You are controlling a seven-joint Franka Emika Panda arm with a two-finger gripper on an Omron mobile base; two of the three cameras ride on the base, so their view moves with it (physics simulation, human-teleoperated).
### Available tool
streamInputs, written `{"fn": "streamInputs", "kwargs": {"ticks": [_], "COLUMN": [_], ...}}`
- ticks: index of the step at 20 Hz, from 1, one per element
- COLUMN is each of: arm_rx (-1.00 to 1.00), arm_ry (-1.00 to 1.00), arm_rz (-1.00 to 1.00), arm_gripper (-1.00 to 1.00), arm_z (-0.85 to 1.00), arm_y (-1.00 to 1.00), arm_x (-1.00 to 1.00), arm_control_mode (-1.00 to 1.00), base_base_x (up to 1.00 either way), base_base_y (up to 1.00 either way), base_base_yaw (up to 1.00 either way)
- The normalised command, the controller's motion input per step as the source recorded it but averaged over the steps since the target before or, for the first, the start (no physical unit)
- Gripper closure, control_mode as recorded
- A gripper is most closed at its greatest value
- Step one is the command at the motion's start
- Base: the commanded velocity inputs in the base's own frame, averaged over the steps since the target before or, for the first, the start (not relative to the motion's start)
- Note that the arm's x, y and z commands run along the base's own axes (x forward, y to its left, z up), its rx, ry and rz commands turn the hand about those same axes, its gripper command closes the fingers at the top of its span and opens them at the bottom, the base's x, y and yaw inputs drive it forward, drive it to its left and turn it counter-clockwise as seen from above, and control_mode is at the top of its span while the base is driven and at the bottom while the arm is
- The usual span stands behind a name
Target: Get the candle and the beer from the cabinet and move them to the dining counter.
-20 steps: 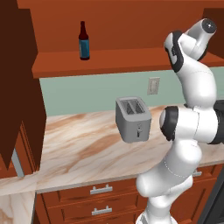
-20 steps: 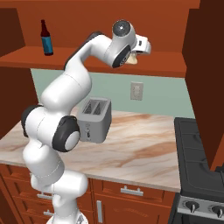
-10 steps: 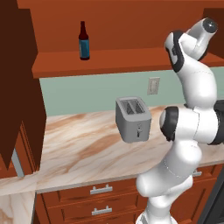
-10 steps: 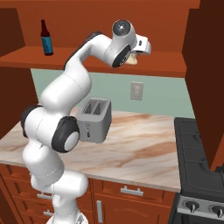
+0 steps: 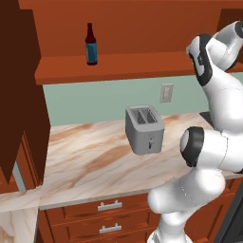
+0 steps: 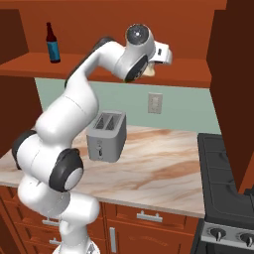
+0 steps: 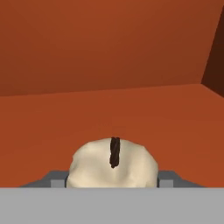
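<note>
Cream candle (image 7: 113,166) btwn claw (image 7: 113,180) tips, cabinet (image 7: 109,109) floor bare ahead

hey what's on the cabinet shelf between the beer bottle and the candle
Nothing: the right base view shows bare shelf from the beer across to the candle, which sits at the gripper.

A grey toaster (image 5: 144,128) stands on the marbled counter (image 5: 90,166) below a wall outlet (image 5: 166,93)
</note>
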Motion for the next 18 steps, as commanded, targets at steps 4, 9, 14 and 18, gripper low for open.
{"fn": "streamInputs", "kwargs": {"ticks": [4, 9, 14, 18], "arm_rx": [0.00, 0.00, 0.00, 0.00], "arm_ry": [-0.14, -0.09, -0.02, 0.00], "arm_rz": [-0.01, -0.10, -0.04, 0.00], "arm_gripper": [1.00, 1.00, 1.00, 1.00], "arm_z": [-0.03, 0.12, 0.04, 0.02], "arm_y": [0.00, 0.23, 0.26, 0.50], "arm_x": [-0.97, -0.72, -0.78, -0.70], "arm_control_mode": [-1.00, -1.00, -1.00, -1.00], "base_base_x": [0.00, 0.00, 0.00, 0.00], "base_base_y": [0.00, 0.00, 0.00, 0.00], "base_base_yaw": [0.00, 0.00, 0.00, 0.00]}}
